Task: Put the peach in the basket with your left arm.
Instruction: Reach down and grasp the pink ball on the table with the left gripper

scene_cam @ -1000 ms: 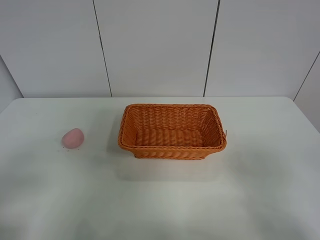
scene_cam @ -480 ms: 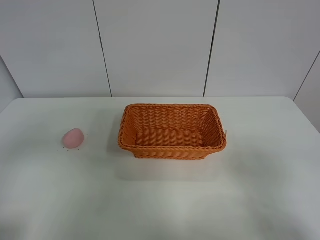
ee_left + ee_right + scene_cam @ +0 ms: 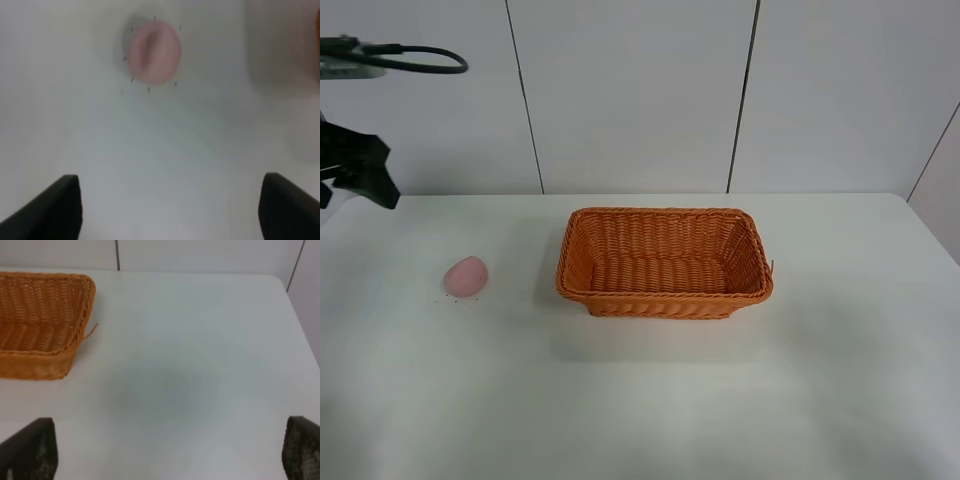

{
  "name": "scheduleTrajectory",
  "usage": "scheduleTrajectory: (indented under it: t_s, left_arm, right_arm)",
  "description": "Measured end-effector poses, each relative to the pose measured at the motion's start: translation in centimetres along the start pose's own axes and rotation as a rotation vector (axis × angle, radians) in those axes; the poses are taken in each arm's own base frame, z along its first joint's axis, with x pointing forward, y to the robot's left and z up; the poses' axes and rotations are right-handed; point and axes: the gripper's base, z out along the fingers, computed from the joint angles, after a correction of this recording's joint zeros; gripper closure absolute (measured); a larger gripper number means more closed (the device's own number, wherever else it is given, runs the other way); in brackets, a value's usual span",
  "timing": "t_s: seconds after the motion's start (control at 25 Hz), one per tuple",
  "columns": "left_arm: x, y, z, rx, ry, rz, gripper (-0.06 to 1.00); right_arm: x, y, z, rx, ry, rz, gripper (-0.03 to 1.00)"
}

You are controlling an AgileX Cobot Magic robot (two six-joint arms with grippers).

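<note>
1. The peach (image 3: 466, 276) sits on the white surface (image 3: 820, 380), out on the left side and well apart from the basket (image 3: 665, 297).
2. The basket, orange wicker with flared sides, stands upright near the middle of the surface, and nothing shows inside it.
3. Up in the far left corner of the high view, the left arm (image 3: 362, 168) hangs above the back edge of the surface, a dark cable (image 3: 420, 62) looping over it.
4. The arm is clear of the peach, with no contact between them.
5. From the left wrist camera, the left end effector (image 3: 170, 207) is spread wide: its two black fingers (image 3: 55, 210) sit at opposite corners of the picture with only bare surface between them.
6. The peach (image 3: 152, 52) lies ahead of those fingers, its crease facing the camera, with tiny dark specks (image 3: 148, 90) ringed around it.
7. A blur of orange at the edge of that view is the basket (image 3: 316, 45).
8. On the other side, the right end effector (image 3: 167, 452) is parted just as wide and holds nothing, its fingers (image 3: 30, 452) showing at the two corners.
9. The right wrist camera sees one end of the basket (image 3: 30, 365), with a loose wicker strand poking out beside its corner.
</note>
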Motion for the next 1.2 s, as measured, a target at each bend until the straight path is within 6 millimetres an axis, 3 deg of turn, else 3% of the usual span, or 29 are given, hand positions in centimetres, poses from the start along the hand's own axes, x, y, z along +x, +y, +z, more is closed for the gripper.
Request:
scheduleTrajectory:
  t_s: [0.16, 0.32, 0.52, 0.64, 0.84, 1.2]
  left_arm:
    - [-4.3, 0.4, 5.1, 0.016, 0.072, -0.013, 0.2]
    - [-6.6, 1.0, 10.8, 0.016, 0.145, -0.022, 0.2]
    - [-6.9, 1.5, 17.1, 0.014, 0.223, -0.036, 0.2]
    - [-6.7, 1.7, 19.8, 0.011, 0.244, -0.039, 0.2]
    - [-6.4, 1.8, 22.6, 0.008, 0.249, -0.042, 0.2]
    - [-5.5, 2.5, 24.9, -0.034, 0.298, -0.006, 0.2]
  right_arm:
    - [0.0, 0.0, 0.0, 0.0, 0.0, 0.0, 0.27]
    - [0.0, 0.0, 0.0, 0.0, 0.0, 0.0, 0.27]
    - [0.0, 0.0, 0.0, 0.0, 0.0, 0.0, 0.27]
    - [0.0, 0.0, 0.0, 0.0, 0.0, 0.0, 0.27]
    - [0.0, 0.0, 0.0, 0.0, 0.0, 0.0, 0.27]
    - [0.0, 0.0, 0.0, 0.0, 0.0, 0.0, 0.27]
